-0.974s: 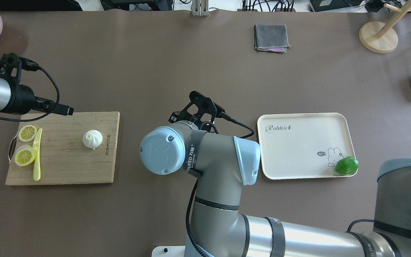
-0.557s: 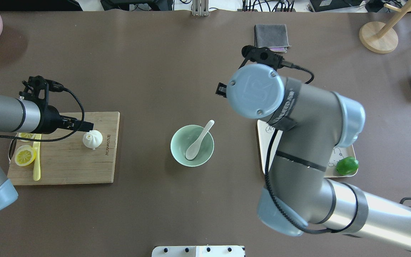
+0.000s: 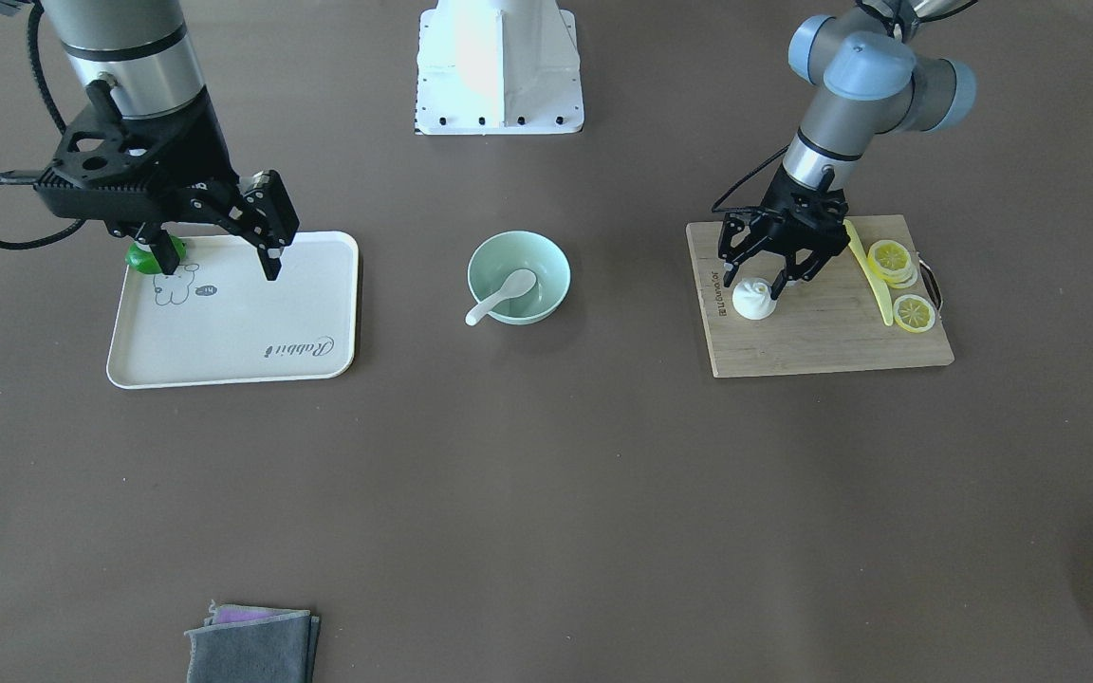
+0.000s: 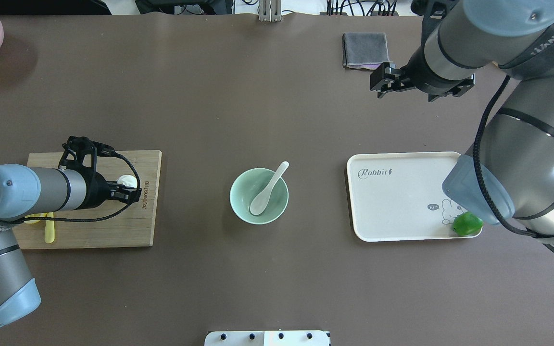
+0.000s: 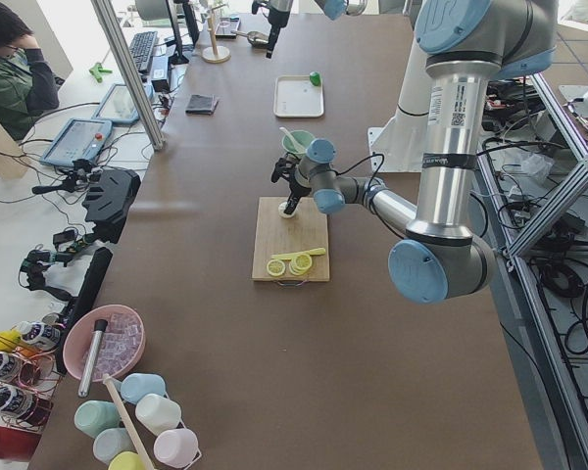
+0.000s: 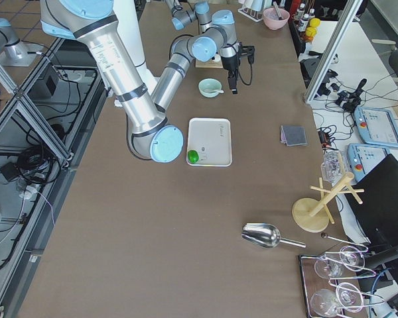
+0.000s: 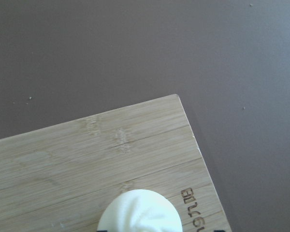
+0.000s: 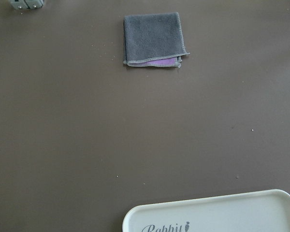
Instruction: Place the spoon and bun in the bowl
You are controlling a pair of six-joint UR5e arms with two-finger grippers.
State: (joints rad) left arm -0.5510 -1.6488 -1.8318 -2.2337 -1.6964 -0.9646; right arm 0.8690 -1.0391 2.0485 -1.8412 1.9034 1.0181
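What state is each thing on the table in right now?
bowl: upright
spoon: in bowl, handle over rim
bun: resting on cutting board
left hand: open, straddling bun
right hand: open, empty, raised
lime: on tray corner
cloth: folded

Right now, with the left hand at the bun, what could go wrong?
The left hand is open astride the bun; closing off-centre may squash it or squirt it off the cutting board. The spoon lies in the bowl, handle over the rim; a dropped bun could flip it out.
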